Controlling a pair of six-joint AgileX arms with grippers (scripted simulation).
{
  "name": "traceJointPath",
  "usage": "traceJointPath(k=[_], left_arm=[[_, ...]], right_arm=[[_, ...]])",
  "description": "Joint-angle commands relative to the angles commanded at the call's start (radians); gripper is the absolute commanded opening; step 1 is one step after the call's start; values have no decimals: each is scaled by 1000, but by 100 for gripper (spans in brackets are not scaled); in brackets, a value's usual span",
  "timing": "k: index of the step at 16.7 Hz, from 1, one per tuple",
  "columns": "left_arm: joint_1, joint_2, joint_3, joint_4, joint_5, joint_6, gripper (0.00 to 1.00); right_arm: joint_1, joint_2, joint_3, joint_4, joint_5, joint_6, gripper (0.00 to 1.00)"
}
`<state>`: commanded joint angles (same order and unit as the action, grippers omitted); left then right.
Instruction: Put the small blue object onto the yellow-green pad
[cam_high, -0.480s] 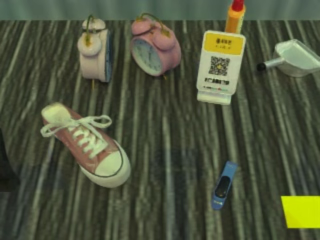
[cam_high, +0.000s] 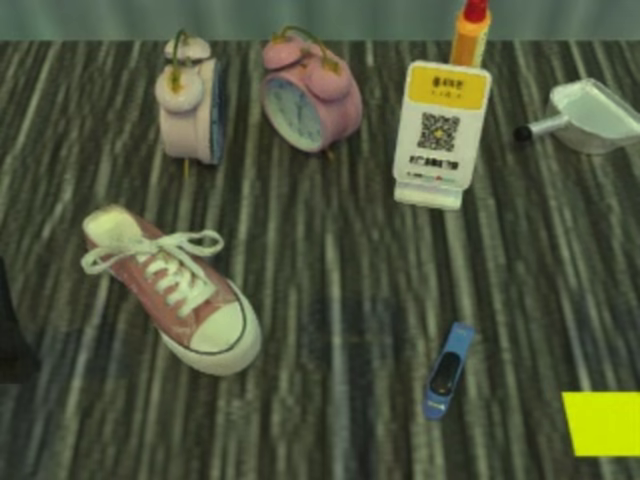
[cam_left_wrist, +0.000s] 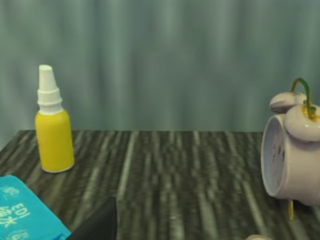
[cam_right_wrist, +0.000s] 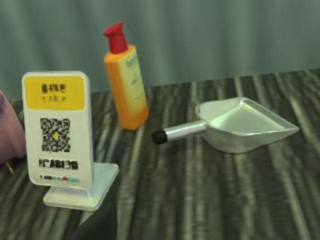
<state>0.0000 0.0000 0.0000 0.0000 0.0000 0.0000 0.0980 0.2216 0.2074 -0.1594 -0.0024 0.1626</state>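
**Blue object on bare table, pad unoccupied**

The small blue object (cam_high: 449, 370) lies flat on the striped table (cam_high: 330, 260), slanted, its black panel up. The yellow-green pad (cam_high: 601, 423) sits at the table's right edge, near the object but apart from it — nothing on it.

Neither arm's jaws show from above; only a dark shape at the left edge (cam_high: 12, 330) is in view. Each wrist view shows a dark sliver low in frame, so how far the jaws stand open cannot be told, nor where things lie relative to them.

Also on the table — pink shoe (cam_high: 170, 288), white alarm clock (cam_high: 190, 100), pink alarm clock (cam_high: 308, 92), QR sign (cam_high: 441, 132), orange bottle (cam_right_wrist: 125, 80), metal scoop (cam_right_wrist: 235, 125), yellow bottle (cam_left_wrist: 53, 127).
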Motion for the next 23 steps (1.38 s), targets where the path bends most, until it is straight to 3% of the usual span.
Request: traceJointPath(k=[15, 19, 23], left_arm=[[0, 0, 0, 0, 0, 0, 100], [0, 0, 0, 0, 0, 0, 100], [0, 0, 0, 0, 0, 0, 100]], right_arm=[[480, 1376, 1005, -827, 0, 785, 100], [554, 1575, 1169, -947, 0, 907, 100], [574, 1627, 1215, -978, 0, 940, 100]])
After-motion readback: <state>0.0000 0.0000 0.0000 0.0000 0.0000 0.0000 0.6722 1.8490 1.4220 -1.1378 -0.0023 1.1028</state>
